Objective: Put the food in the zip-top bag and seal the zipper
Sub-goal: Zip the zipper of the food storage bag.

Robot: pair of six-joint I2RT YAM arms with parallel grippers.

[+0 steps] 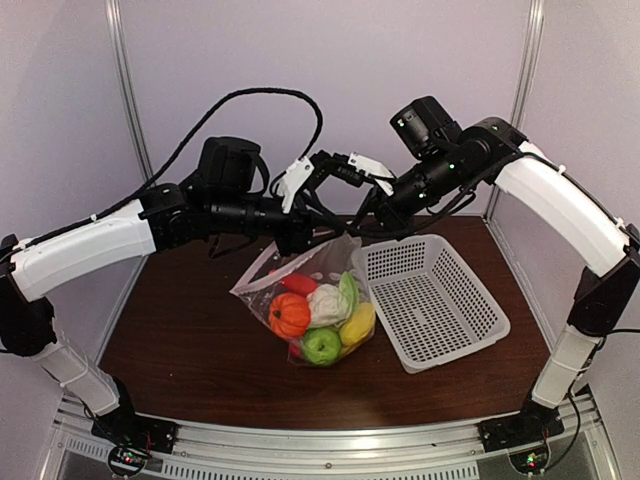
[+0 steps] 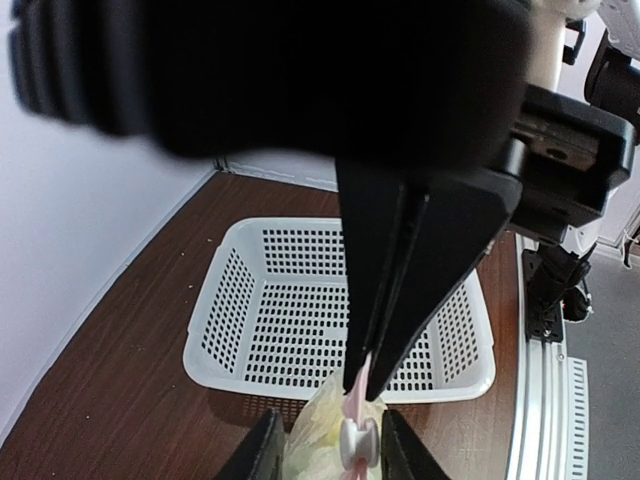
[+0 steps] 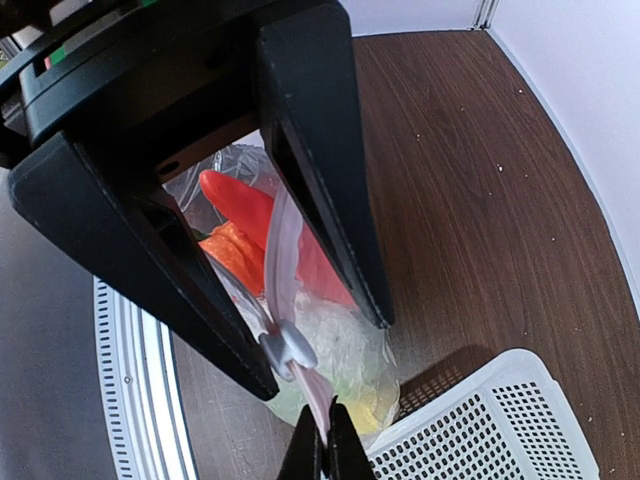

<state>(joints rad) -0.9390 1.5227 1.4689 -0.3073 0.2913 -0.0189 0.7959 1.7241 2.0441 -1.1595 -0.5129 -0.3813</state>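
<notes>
The clear zip-top bag (image 1: 272, 277) stands on the table, its mouth lifted between both grippers. Inside it are the food items: an orange pumpkin (image 1: 289, 315), white cauliflower (image 1: 327, 303), green apple (image 1: 321, 345), yellow lemon (image 1: 358, 323) and red pepper (image 1: 299, 284). My right gripper (image 3: 326, 447) is shut on the pinkish zipper strip (image 3: 283, 250) just past the white slider tab (image 3: 288, 348). My left gripper (image 2: 330, 435) is open, one finger either side of the slider tab (image 2: 358, 440). In the top view the left gripper (image 1: 308, 238) and right gripper (image 1: 362, 226) meet above the bag.
The white perforated basket (image 1: 430, 300) sits empty to the right of the bag, nearly touching it; it also shows in the left wrist view (image 2: 300, 300) and the right wrist view (image 3: 480, 420). Booth walls enclose the table at the back and sides.
</notes>
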